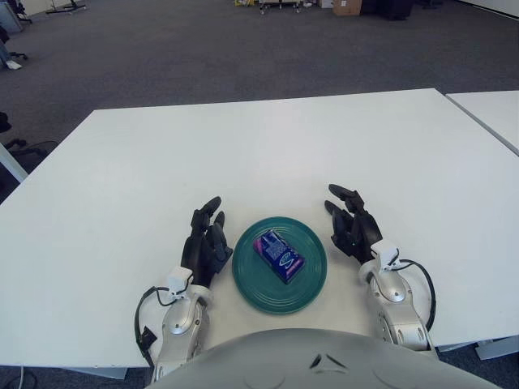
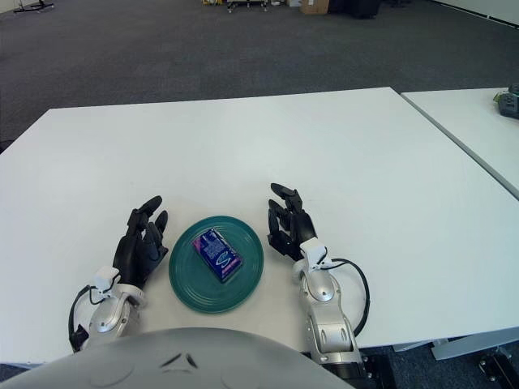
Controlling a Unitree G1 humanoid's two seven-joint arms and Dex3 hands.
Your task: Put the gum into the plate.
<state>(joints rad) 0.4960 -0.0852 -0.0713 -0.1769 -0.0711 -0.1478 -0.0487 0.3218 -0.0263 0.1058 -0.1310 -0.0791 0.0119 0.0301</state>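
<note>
A blue gum pack (image 1: 279, 255) lies flat inside the round green plate (image 1: 251, 284) near the table's front edge. My left hand (image 1: 208, 240) shows just left of the plate, fingers relaxed and holding nothing. My right hand (image 1: 352, 223) shows just right of the plate, fingers spread and holding nothing. Neither hand touches the gum pack.
The white table (image 1: 259, 154) stretches far behind the plate. A second white table (image 1: 495, 109) stands at the right, with a narrow gap between. Dark carpet floor lies beyond.
</note>
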